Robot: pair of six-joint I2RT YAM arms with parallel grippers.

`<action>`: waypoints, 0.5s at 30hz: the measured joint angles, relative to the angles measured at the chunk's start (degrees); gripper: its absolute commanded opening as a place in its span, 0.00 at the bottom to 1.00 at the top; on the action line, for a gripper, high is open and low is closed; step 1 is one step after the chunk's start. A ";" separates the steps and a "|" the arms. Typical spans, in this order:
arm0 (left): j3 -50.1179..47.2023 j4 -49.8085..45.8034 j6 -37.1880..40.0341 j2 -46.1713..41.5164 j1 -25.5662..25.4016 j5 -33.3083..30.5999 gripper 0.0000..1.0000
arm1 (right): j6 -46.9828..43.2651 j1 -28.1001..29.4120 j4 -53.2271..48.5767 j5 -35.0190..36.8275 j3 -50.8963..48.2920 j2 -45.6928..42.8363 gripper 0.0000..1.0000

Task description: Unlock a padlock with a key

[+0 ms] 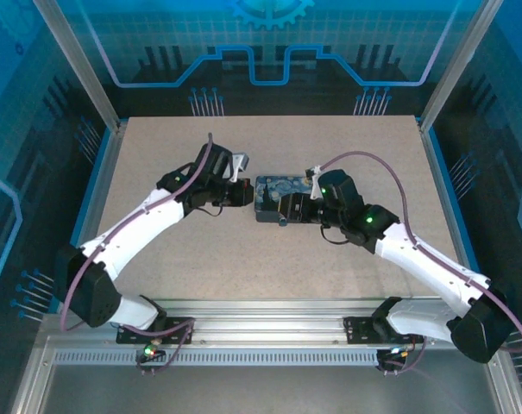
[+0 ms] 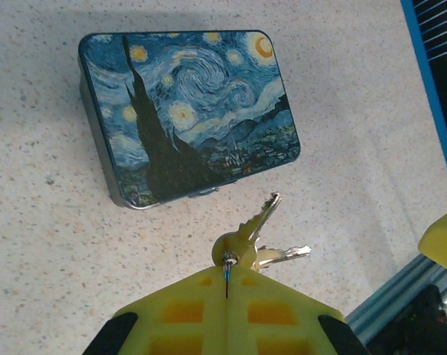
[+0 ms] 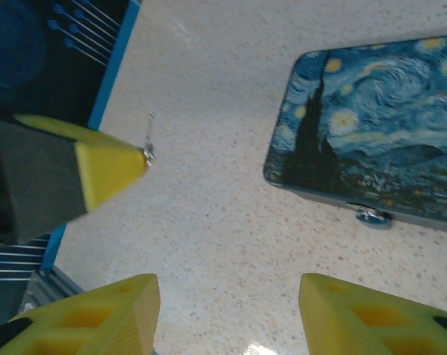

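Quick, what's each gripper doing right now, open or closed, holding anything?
Left gripper: closed, holding the key by its ring.
Right gripper: open, holding nothing.

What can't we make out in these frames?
- Small silvery fitting on the front edge of the blue-and-yellow night-sky tin box: right wrist view, too small and tucked under the rim to call it a padlock.
- Small metal keys pinched in the shut left hand: grip point hidden by its yellow fingers, left wrist view.
- Tin box's right end: cut by the right wrist frame edge.
- Top view: right hand covers part of the tin box.
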 measured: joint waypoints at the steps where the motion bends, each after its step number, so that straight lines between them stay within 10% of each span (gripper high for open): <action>1: -0.98 0.50 -0.96 -0.68 -0.28 0.13 0.00 | 0.44 0.00 0.61 -0.42 0.00 0.04 0.50; 15: -4.44 6.93 -12.63 -5.51 -2.40 0.72 0.00 | 4.87 4.20 11.19 1.14 -0.02 2.60 0.43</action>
